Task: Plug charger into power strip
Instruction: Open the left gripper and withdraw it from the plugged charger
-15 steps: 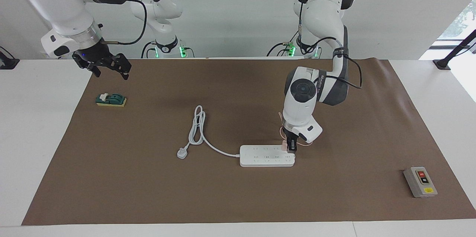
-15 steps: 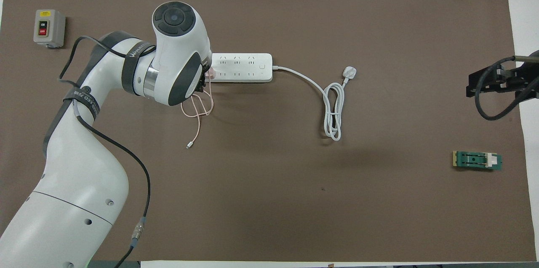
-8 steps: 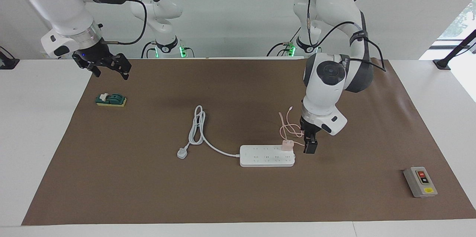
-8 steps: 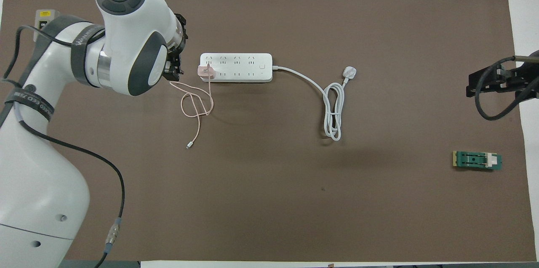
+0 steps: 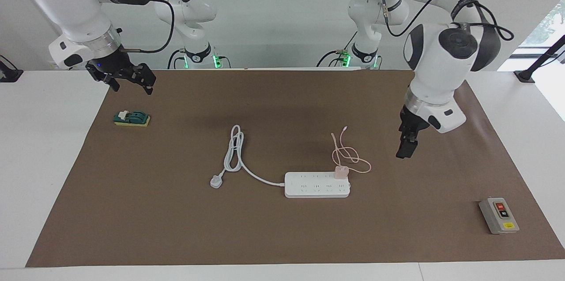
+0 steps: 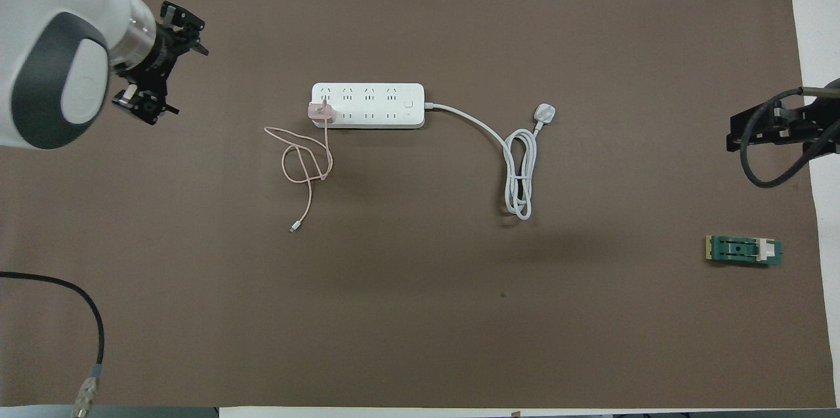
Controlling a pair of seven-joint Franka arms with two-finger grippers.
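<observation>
The charger [image 5: 340, 172] sat plugged in the power strip [image 5: 317, 185], well apart from the left gripper [image 5: 406, 143], raised, open, empty. The right gripper [image 5: 128, 79] waited open. Only retreat seemed left.

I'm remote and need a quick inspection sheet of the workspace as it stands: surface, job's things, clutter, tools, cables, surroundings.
Surface: brown mat on a white table.
Job's things: pink charger seated on the power strip at its end toward the left arm; nothing holds it.
Clutter: grey button box at the left arm's end; green switch block at the right arm's end.
Tools: left tool open, empty, in the air over bare mat; right tool open, empty, waiting above the mat's corner near the green block.
Cables: pink charger cable looped loose on the mat; strip's white cord coiled, its white plug lying unplugged.
Surroundings: white wall; other white robot arms behind the table, a window to one side.
</observation>
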